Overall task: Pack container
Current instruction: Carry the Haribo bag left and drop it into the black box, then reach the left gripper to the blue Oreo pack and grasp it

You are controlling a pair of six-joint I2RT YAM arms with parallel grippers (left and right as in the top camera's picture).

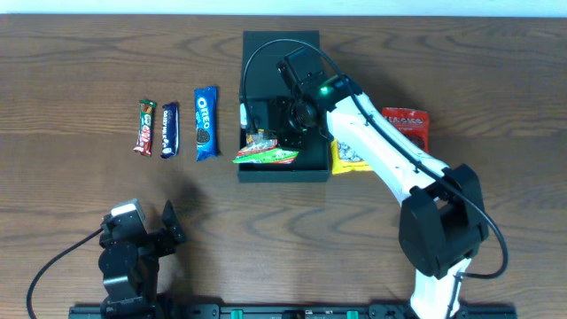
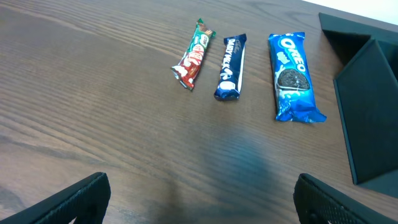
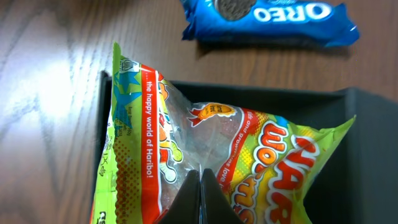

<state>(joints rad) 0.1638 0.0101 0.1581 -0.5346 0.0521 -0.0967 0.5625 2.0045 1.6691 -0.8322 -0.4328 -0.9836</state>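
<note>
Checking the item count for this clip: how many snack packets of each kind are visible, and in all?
Red-and-green bar: 1
Dairy Milk bar: 1
Oreo pack: 1
Haribo bag: 1
Yellow packet: 1
Red packet: 1
Total: 6

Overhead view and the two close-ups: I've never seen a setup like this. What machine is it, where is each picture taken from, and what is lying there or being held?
Two robot arms work at a wooden table, each ending in a two-finger gripper. The wide picture comes from a camera fixed above. The other two come from cameras on the wrists, looking past each arm's own fingers. The right gripper is shut on a Haribo bag at the front of the open dark container. The left gripper is open and empty above bare wood. Left of the container lie a red and green bar, a dark blue bar and an Oreo pack. To its right are a yellow packet and a red packet.
</note>
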